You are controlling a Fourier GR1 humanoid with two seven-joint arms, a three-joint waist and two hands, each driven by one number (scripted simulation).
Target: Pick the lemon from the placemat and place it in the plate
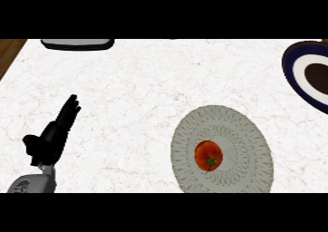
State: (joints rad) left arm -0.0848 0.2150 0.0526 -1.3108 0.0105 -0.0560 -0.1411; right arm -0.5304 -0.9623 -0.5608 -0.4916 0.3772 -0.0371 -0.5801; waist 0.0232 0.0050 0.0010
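Observation:
A red tomato-like fruit with a green stem [209, 155] lies in the middle of a round grey woven placemat [243, 136] at the lower right of the counter; no yellow lemon shows. A dark blue plate with a white ring and brown centre [301, 72] sits at the right edge, partly cut off. My left hand [54, 136] rests at the lower left with its fingers straight and pointing up, far from the placemat and holding nothing. My right hand does not show.
A grey and white object [78, 43] sits at the top edge, cut off. The white marble counter [127, 81] ends at a brown wooden strip [5, 54] on the far left.

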